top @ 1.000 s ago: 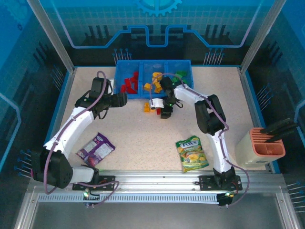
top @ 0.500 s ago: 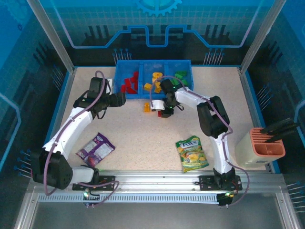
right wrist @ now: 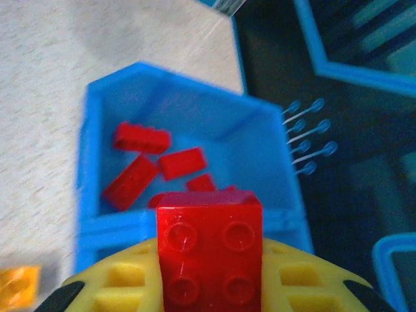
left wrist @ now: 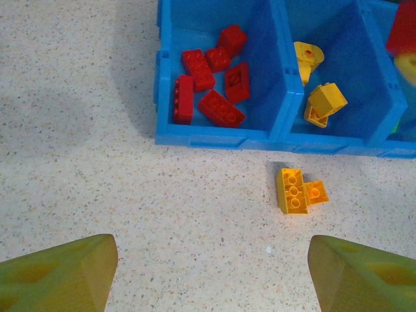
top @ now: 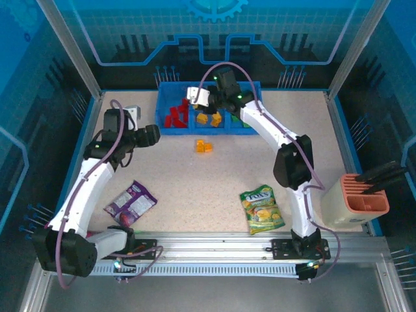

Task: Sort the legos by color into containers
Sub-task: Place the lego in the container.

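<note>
Landmark: blue tray (top: 208, 130), three compartments in a row, at the far edge of the tabletop (top: 195, 182).
Right gripper: right gripper (top: 209, 101) hangs above the tray, clenched on a red brick (right wrist: 209, 250) that sits between its yellow fingers (right wrist: 117, 286), studs facing the wrist camera. I cannot tell which compartment it is over.
Left gripper: left gripper (top: 151, 134) is just off the tray's near-left corner, jaws spread wide with nothing between them. In its wrist view the olive fingertips (left wrist: 58, 273) frame bare tabletop.
Red bricks: a loose heap of red bricks (left wrist: 211, 84) lies in the tray's left compartment.
Yellow-orange bricks: a few yellow-orange bricks (left wrist: 322, 97) lie in the tray's middle compartment.
Loose bricks: two joined yellow-orange bricks (left wrist: 299, 190) lie on the tabletop just in front of the tray's middle compartment, apart from its wall.
Other things: green-yellow snack bag (top: 261, 209) and purple packet (top: 130, 201) lie well apart from the tray, towards the arm bases.
</note>
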`<state>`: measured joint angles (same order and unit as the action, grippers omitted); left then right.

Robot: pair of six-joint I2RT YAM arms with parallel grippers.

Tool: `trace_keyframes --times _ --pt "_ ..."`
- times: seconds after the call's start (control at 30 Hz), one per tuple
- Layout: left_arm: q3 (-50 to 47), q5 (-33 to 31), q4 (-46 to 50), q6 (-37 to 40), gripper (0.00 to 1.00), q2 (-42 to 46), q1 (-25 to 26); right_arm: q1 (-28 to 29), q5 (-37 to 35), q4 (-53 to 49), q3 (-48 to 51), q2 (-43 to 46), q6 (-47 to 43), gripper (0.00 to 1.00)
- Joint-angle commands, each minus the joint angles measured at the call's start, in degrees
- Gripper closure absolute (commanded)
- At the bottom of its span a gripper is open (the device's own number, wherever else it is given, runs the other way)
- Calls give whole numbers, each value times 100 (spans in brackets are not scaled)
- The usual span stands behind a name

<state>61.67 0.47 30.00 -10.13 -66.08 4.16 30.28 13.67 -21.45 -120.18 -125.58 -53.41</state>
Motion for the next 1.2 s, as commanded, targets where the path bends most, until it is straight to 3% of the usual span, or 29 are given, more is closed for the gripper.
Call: trace_keyframes --times 0.0,0.13,0.23,0.37,0.53,0.9,1.07,1.17 --pt "-105 209 129 114 22 154 -166 144 -92 1345 107 -560 -241 91" --pt "-105 302 111 135 22 207 -276 141 -22 2821 45 -1097 -409 90" --pt "-135 320 105 165 22 239 -352 179 141 3217 -475 -1579 -446 89" --pt "-252 412 -60 75 22 305 -412 221 458 3169 -1392 -2283 -356 85" --pt "-304 529 -174 20 22 384 -484 305 362 3368 -2422 -3212 -387 83" --pt "-419 734 -275 -14 22 482 -609 342 432 3510 -2916 -3868 -646 68" --pt "-428 753 -275 -16 21 507 -627 335 375 3449 -2941 -3869 -764 48" --pt "-436 770 -276 -49 21 500 -628 332 358 3425 -2879 -3804 -806 42"
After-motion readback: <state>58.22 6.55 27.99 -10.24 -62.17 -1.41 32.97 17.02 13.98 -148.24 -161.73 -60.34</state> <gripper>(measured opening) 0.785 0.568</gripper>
